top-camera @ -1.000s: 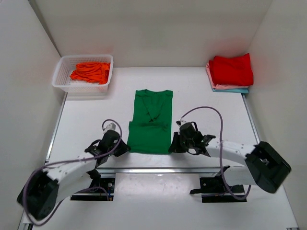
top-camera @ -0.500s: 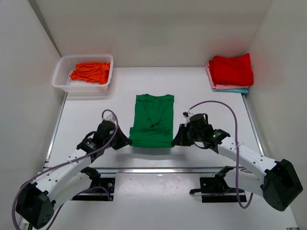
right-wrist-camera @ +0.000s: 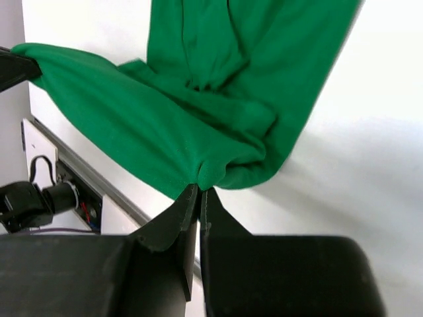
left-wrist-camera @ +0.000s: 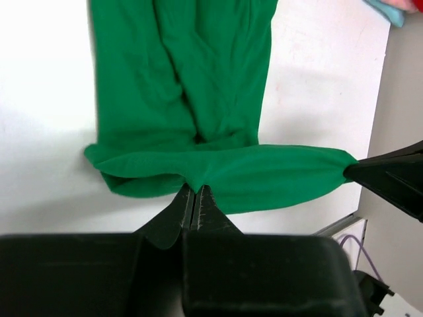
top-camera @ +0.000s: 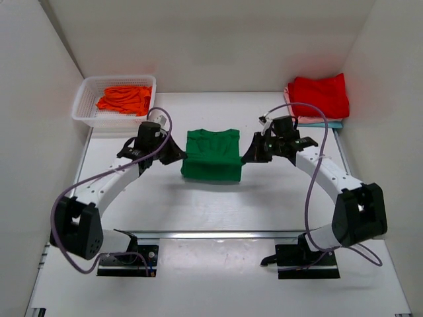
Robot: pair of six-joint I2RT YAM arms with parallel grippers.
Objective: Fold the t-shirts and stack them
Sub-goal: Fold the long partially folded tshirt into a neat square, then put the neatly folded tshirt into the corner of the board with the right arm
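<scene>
My left end effector (top-camera: 178,156) and right end effector (top-camera: 246,157), clamped on the bright green cloth t-shirt (top-camera: 211,153), just folded its hem toward 12 o'clock

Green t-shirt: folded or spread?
Half folded: green t-shirt, lower edge pinched by left gripper and right gripper, doubled over its top.

Quick headcount from my side of the table. T-shirts: five colours I can tell apart. That's one green t-shirt (top-camera: 211,155) in the middle, one orange bundle (top-camera: 124,100) (could be more than one shirt in there, can't tell), and a stack of three by the right wall: red t-shirt (top-camera: 319,96) on top, pink layer (top-camera: 287,100) under it, teal layer (top-camera: 320,125) at the bottom. Baskets: just one white basket (top-camera: 79,109). Arms: two, left arm (top-camera: 106,188) and right arm (top-camera: 324,173). So two grippers, left gripper (top-camera: 182,156) and right gripper (top-camera: 246,156), two fingers apiece.
</scene>
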